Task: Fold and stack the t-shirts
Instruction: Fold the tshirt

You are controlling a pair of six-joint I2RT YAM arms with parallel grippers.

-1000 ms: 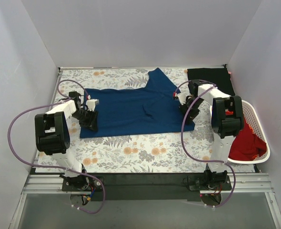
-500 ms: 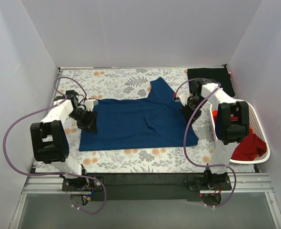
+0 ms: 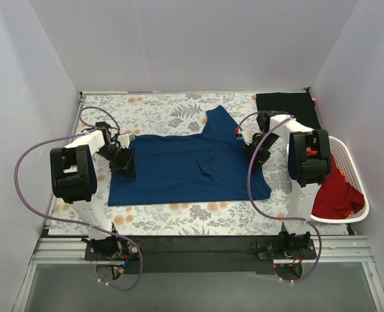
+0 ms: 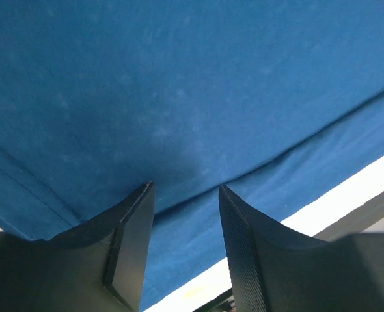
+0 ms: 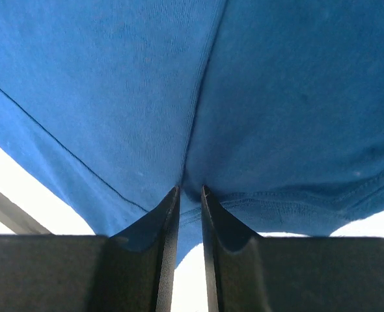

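Both short ends of the navy blue cloth t-shirt [image 3: 185, 162], spread on the floral-covered bench [image 3: 166, 109], have an arm at them. At its right end, the right end effector [image 5: 190, 188] is narrow and pinches a fold. At its left end, the left end effector [image 4: 182, 188] stands half-wide against the cloth; whether it grips cannot be told.

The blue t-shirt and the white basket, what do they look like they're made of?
The blue t-shirt looks like soft matte knit jersey, likely cotton: fine knit grain, stitched hems and soft creases show close up. The white basket looks like smooth moulded plastic: rigid rim, slotted wall.
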